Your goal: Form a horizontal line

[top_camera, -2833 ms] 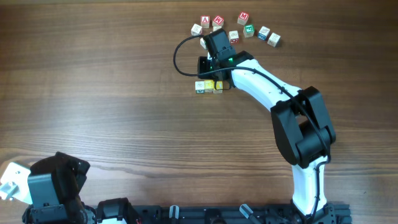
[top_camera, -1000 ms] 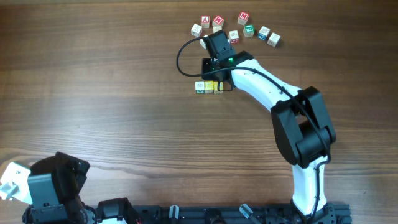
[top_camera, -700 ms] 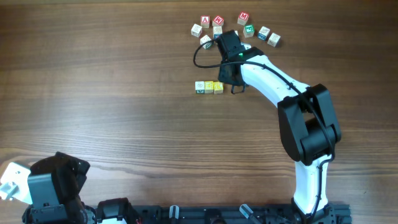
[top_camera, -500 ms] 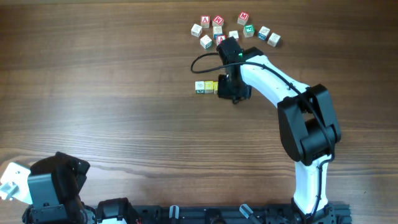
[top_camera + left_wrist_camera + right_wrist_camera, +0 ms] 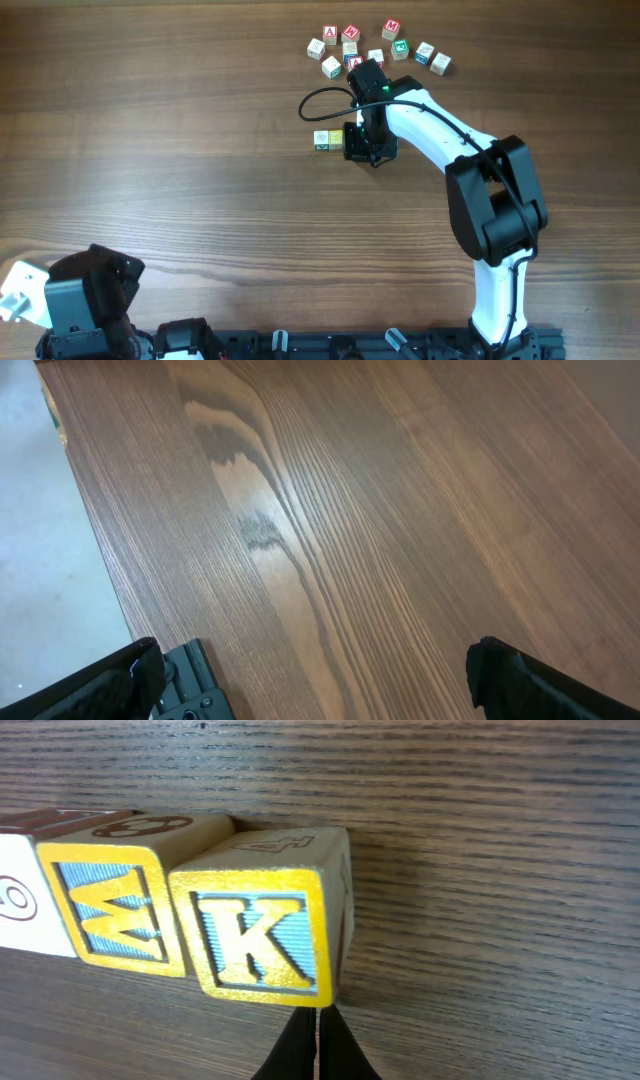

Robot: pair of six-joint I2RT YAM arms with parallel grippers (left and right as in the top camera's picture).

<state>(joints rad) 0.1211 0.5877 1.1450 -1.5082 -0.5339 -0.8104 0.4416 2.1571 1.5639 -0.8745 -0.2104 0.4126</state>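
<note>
The horizontal line [image 5: 328, 140] is a short row of touching cubes on the table: a white cube with a green mark at the left, then yellow ones. In the right wrist view I see a yellow W cube [image 5: 110, 915] and a yellow K cube [image 5: 265, 935], the K cube slightly skewed. My right gripper [image 5: 318, 1030] is shut and empty, its closed tips touching the K cube's lower right corner. In the overhead view the right gripper [image 5: 360, 145] covers the row's right end. My left gripper [image 5: 310, 680] is open over bare table at the near left.
A loose cluster of white letter cubes [image 5: 375, 50] lies at the far side, just behind the right arm. The right arm's black cable [image 5: 315, 100] loops to the left above the row. The table's left edge [image 5: 85, 510] shows in the left wrist view.
The right gripper left the far side of the row, swung round its right end, and now presses against the last yellow cube from the near side. The left arm has not moved.
</note>
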